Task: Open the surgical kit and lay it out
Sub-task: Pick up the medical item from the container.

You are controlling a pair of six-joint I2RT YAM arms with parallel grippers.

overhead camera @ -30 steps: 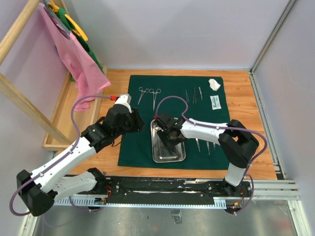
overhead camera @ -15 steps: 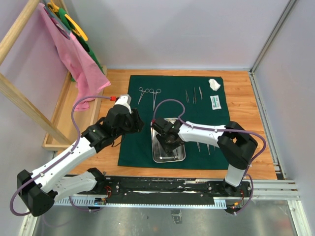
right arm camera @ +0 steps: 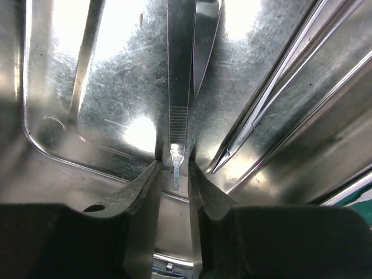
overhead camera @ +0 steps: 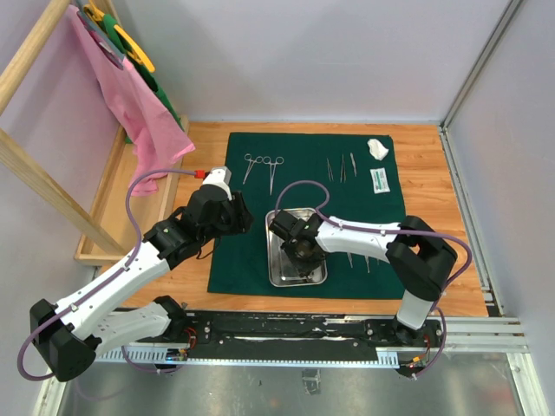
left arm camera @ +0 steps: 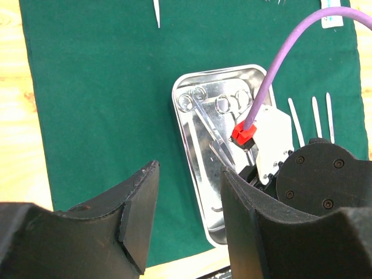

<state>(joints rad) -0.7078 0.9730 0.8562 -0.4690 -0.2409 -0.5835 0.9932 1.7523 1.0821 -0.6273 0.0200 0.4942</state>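
Green cloth wrap (overhead camera: pixel 247 260) lies spread flat on the wooden worktop (overhead camera: pixel 434 173), with the steel tray (overhead camera: pixel 279 273) on its near half. The right gripper (right arm camera: pixel 173 168) is down inside the tray, fingers (right arm camera: pixel 139 197) hugging both sides of a scalpel handle on the tray floor; clamped or not, can't tell. The left gripper (left arm camera: pixel 189 174) hovers left of the tray, fingers spread, holding nothing. Ring-handled forceps (left arm camera: pixel 200 113) lie in the tray too.

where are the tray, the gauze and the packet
tray (overhead camera: pixel 276 264), top view, bare floor by its left rim
gauze (overhead camera: pixel 377 148), top view, middle of the wad
packet (overhead camera: pixel 378 179), top view, middle of the packet
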